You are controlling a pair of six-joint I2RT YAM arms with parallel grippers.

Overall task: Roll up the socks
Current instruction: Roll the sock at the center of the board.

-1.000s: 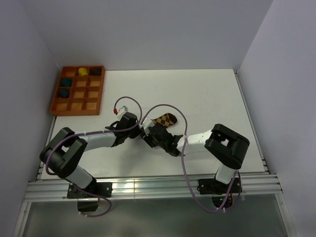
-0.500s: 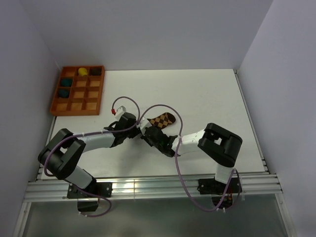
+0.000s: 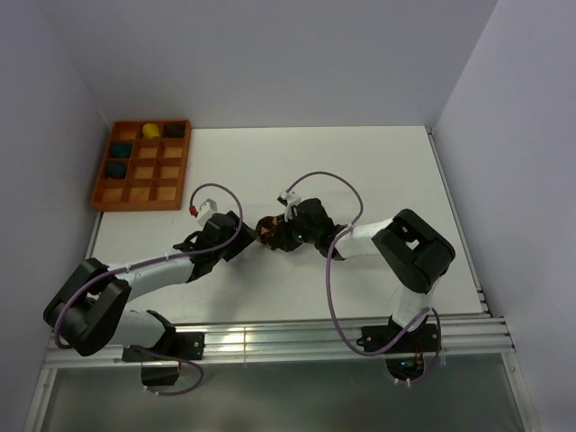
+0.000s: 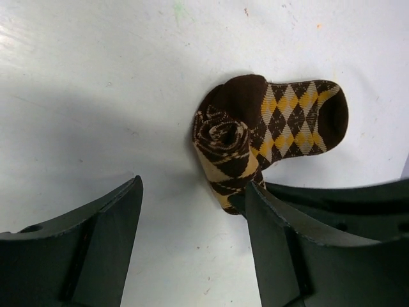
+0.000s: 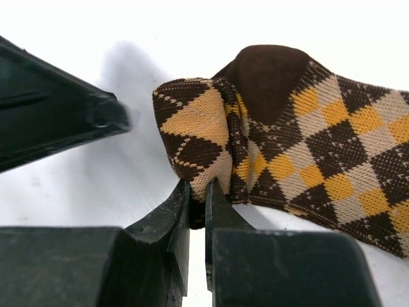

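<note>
Near the centre of the top view, the partly rolled socks are pinched at the roll's edge on the table by the nearly closed right hand, apparently to stop unwinding, while the left hand is spread wide, holding nothing.

Left tool spread wide, right tool pinched nearly closed
</note>
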